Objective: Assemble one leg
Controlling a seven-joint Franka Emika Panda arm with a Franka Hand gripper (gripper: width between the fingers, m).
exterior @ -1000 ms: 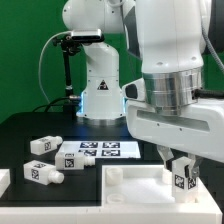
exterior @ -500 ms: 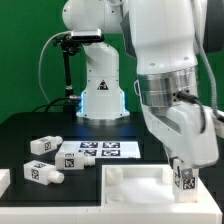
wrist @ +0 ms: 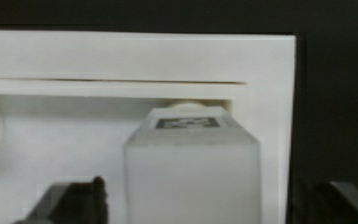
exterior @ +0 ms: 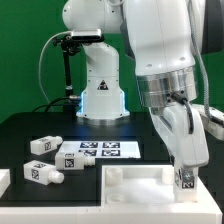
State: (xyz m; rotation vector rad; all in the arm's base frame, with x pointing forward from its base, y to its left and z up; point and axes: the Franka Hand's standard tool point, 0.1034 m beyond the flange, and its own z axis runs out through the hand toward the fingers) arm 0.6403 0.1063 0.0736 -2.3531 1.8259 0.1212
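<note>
The leg [exterior: 184, 181] stands upright at the exterior view's near right, over the right corner of the large white rimmed panel [exterior: 128, 185], with a tag showing on the face toward the camera. The end effector [exterior: 184, 170] comes down on it from above and is letting go of the leg; the arm's bulky white wrist fills the upper right of this view and hides the top of the leg and most of the fingers.

Three more white posts lie loose on the black tabletop [exterior: 30, 125] at the exterior view's left: one [exterior: 44, 144] farther back, two [exterior: 41, 172] nearer, all on their sides and well apart from the panel's right corner. Between them and the arm's base lies the marker board [exterior: 100, 151], flat, just beyond the panel's far edge. A small white block [exterior: 4, 180] sits at the near left edge.

The wrist view shows what the exterior view cannot: the leg [wrist: 194, 170] seen end-on between the two dark fingertips [wrist: 73, 203], its tagged face lit, and a small round white peg [wrist: 190, 104] at its tip lying right against the inner edge of the panel's raised rim [wrist: 140, 55]. Whether the peg is seated in a hole cannot be told. Black tabletop shows beyond the panel's edge
</note>
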